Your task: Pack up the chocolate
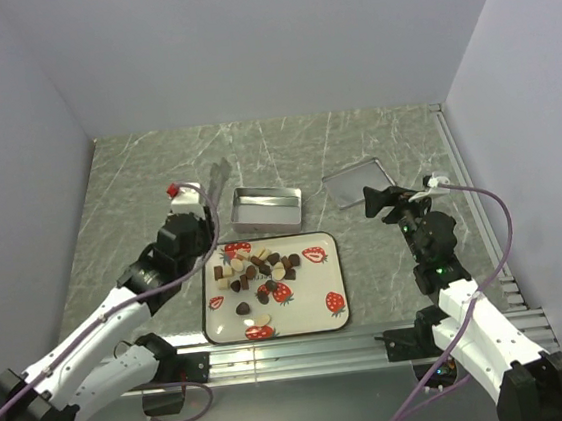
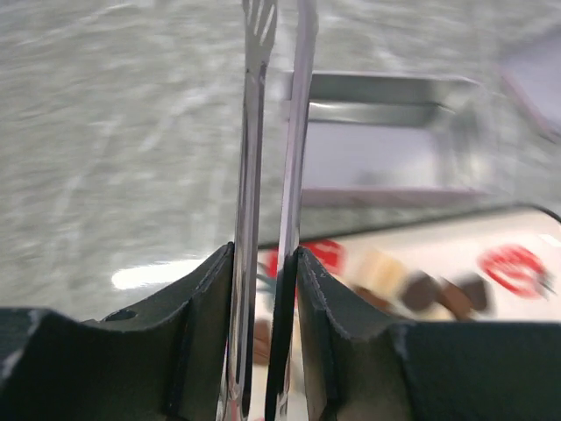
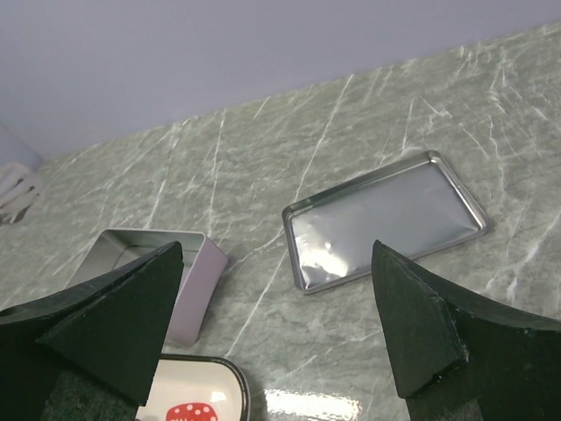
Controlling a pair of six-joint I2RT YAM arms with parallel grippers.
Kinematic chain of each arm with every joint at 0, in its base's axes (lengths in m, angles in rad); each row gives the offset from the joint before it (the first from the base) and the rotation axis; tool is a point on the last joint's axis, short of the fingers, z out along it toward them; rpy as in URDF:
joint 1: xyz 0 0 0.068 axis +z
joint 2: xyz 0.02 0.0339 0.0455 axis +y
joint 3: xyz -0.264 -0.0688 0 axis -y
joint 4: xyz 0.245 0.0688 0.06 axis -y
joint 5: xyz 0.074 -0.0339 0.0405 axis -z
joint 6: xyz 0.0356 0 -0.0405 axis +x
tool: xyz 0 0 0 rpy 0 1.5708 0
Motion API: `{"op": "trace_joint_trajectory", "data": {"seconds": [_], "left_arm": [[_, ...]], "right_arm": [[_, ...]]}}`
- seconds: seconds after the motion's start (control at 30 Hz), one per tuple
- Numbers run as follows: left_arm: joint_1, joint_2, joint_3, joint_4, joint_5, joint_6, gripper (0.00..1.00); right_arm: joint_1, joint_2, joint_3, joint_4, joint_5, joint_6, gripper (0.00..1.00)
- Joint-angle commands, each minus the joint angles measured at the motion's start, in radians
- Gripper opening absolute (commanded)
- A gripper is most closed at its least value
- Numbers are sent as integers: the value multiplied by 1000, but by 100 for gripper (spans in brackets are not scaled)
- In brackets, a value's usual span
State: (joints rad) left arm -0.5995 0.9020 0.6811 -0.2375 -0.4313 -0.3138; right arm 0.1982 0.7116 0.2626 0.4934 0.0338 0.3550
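Note:
The chocolate (image 1: 262,266) lies as several small dark brown, light brown and cream pieces on a white strawberry-print tray (image 1: 340,310). My left gripper (image 1: 191,216) hovers by the tray's far left corner, shut on a pair of metal tongs (image 1: 218,177). In the left wrist view the gripper (image 2: 266,254) squeezes both tong arms (image 2: 253,132) nearly together, and blurred chocolate pieces (image 2: 421,289) show on the tray (image 2: 500,232) below. The tong tips reach toward an open tin (image 1: 267,209) and carry nothing that I can see. My right gripper (image 1: 385,199) stands open over bare table.
The tin's flat metal lid (image 1: 357,183) lies right of the tin, beyond my right gripper (image 3: 276,250). The right wrist view shows the lid (image 3: 386,219), the tin (image 3: 197,289) and a corner of the tray (image 3: 237,386). Walls enclose the marble table.

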Motion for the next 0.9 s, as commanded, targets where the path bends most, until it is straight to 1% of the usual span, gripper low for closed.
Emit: {"op": "trace_joint_trajectory", "data": {"seconds": [0.0,0.2,0.23,0.27,0.3,0.37,0.47,0.53,0.57,0.63,0.67,0.8,0.87], "left_arm": [[-138,-52,-28,21,-33,-50,38],[-387,-6,-6,-60,-223,-157,38],[-420,1,4,-77,-254,-200,38],[-490,11,9,-95,-285,-223,38],[-523,29,14,-114,-349,-244,38],[-584,47,37,-178,-401,-315,38],[-719,98,67,-267,-492,-413,37],[-770,121,96,-356,-546,-494,37],[-816,145,109,-393,-561,-527,37],[-856,170,145,-449,-587,-605,37],[-893,193,155,-503,-592,-629,37],[-951,236,172,-577,-551,-718,38],[-986,251,170,-615,-529,-800,37]], "right_arm": [[-6,14,64,34,0,-1,94],[-6,12,79,17,3,-2,94],[-6,11,84,7,6,-2,94],[-6,8,86,2,9,-2,94],[-8,3,89,1,9,-2,94],[-6,-3,90,-7,11,-2,94],[-6,-12,98,-18,12,-1,94],[-6,-18,93,-18,9,1,94],[-6,-24,90,-18,9,2,94],[-6,-31,89,-22,8,2,94],[-6,-35,89,-24,3,4,94],[-6,-47,84,-26,0,6,94],[-6,-49,84,-24,-2,7,94]]}}
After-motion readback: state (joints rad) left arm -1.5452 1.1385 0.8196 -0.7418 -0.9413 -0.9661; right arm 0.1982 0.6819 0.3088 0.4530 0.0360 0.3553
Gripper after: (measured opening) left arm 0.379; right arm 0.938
